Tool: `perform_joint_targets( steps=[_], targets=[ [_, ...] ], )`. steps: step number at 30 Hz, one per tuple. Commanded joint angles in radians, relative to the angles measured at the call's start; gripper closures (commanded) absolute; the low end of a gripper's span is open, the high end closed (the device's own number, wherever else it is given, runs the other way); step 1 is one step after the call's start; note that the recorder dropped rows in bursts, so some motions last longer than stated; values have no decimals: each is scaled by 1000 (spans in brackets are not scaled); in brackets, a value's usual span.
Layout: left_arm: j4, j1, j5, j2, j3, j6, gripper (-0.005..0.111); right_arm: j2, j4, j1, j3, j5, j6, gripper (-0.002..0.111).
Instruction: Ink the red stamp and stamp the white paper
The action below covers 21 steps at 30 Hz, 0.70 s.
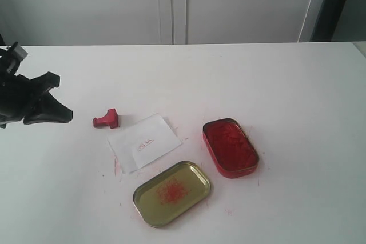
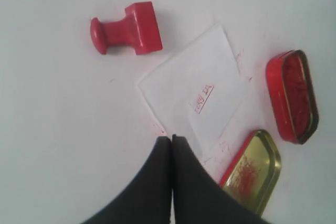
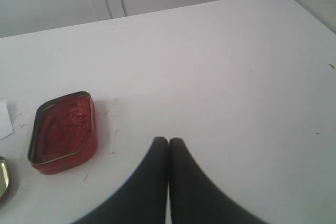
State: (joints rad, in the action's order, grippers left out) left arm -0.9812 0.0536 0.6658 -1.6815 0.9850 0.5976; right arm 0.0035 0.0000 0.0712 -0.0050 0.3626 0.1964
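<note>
Both of my pincers are pressed fully shut and hold nothing. My left pincer (image 2: 171, 138) hovers over the white table (image 1: 286, 84), its tips well to the left of the white paper (image 2: 197, 90), which bears a small red imprint. The red stamp (image 2: 126, 29) lies on its side just beside the paper, not touching it, apart from my left pincer. My right pincer (image 3: 168, 140) hangs well away from the red ink tin (image 3: 63, 129). A gold lid (image 1: 171, 192) smeared with red lies in front of paper and tin.

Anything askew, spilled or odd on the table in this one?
Yes. The red stamp lies tipped on its side beside the white paper, and red ink specks stain the tabletop around the paper and the gold lid.
</note>
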Motion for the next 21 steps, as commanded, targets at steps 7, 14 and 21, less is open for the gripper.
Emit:
perform_joint_targets(
  steps=[7,14,21],
  targets=[
    [182,-174,-130,90,-78,-172,107,-3,0,6,5,-14,1,108],
    [213,-234,-156,100,-82,-206,107,-3,0,6,5,-14,1,108],
    [341,-272,-180,132,-82,-323,107,-3,0,6,5,-14,1,108]
  ],
)
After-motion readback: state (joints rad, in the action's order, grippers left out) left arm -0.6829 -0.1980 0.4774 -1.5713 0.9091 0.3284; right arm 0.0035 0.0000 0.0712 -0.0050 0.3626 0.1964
